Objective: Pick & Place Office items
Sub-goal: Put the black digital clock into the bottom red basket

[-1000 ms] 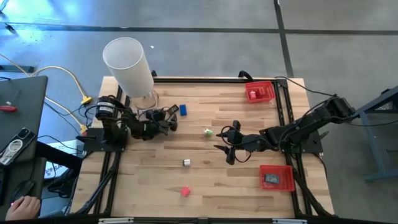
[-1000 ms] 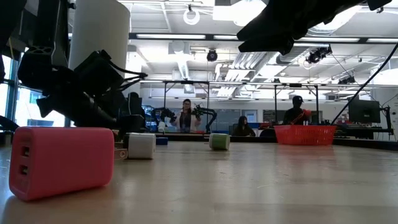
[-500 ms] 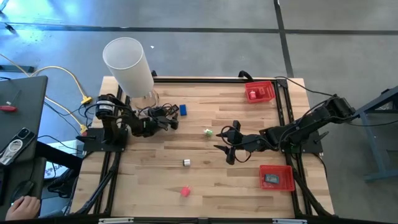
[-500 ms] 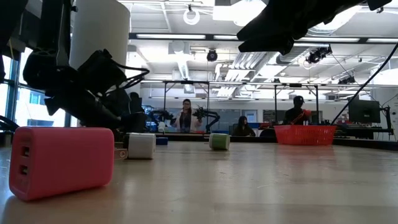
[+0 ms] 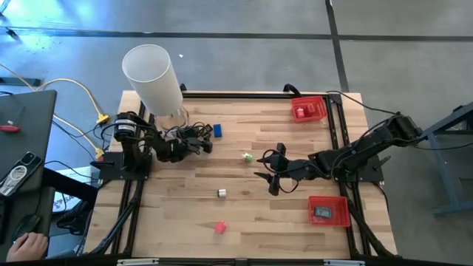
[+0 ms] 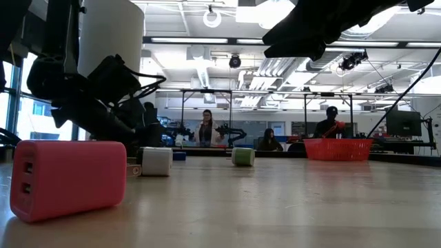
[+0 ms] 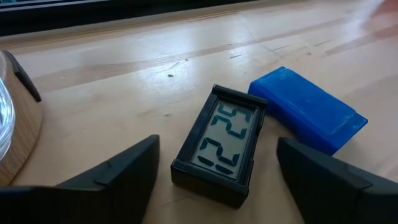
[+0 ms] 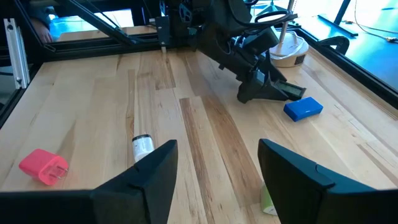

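Closest to the table's front edge lies a pink plug adapter [image 5: 219, 227]; the low view shows it large at its near left [image 6: 69, 178] with two slots in its end, and the right wrist view shows its prongs [image 8: 42, 167]. Farther in, near the table's middle, sits a small white cylinder piece [image 5: 221, 193], which the low view shows as a white block [image 6: 156, 161] just past the adapter.

At the front right corner a red tray [image 5: 328, 211] holds a dark item that only the high view shows. The right gripper [image 5: 270, 172] hovers right of the table's middle, fingers spread and empty. Just beyond it lies a green piece [image 5: 247, 157], seen in the low view [image 6: 242, 156] beside the white one.

Toward the back left, the left gripper [image 5: 201, 140] sits low with its fingers [image 7: 112, 177] spread on either side of a small black digital clock [image 7: 219, 144], not touching it. Only the left wrist view shows the clock's face; from above the clock is just a small dark shape at the fingertips. A blue block [image 5: 218, 131] lies just beside the clock.

The tall white cylinder [image 5: 153, 80] stands at the back left corner, and a second red tray [image 5: 308, 108] sits at the back right corner.
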{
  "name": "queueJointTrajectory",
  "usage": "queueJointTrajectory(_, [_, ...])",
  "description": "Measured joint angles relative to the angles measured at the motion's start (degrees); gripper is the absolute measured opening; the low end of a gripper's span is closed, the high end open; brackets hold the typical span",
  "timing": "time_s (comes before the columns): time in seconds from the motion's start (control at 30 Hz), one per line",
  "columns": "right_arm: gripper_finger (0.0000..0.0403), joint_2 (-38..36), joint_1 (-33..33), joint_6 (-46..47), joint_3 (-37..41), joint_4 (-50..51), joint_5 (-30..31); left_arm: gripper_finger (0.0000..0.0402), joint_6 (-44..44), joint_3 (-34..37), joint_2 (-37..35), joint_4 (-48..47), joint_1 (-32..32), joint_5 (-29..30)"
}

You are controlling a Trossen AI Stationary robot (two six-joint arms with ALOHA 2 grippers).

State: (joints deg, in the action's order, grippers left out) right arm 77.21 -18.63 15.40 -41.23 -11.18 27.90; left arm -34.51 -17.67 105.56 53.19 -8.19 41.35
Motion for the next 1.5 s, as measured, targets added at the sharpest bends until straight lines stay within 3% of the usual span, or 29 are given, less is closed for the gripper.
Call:
queueJointTrajectory(0.4, [0.0212, 0.0, 0.0, 0.0, 0.0, 0.3, 0.0, 0.0145, -3.7, -0.1, 0.0, 0.3, 0.4, -0.5])
queueJointTrajectory(1.03, [0.0212, 0.0, 0.0, -0.2, 0.0, 0.2, -1.4, 0.0145, -2.8, -0.2, 0.0, 0.4, 3.3, -1.1])
queueJointTrajectory(1.23, [0.0212, 0.0, 0.0, -0.2, 0.0, 0.2, -1.4, 0.0145, 3.2, -0.2, 0.1, 3.5, 7.6, -1.3])
queueJointTrajectory(1.5, [0.0212, 0.0, 0.0, -0.2, 0.0, 0.2, -1.3, 0.0145, 3.4, -0.2, 0.1, 3.5, 8.5, 0.0])
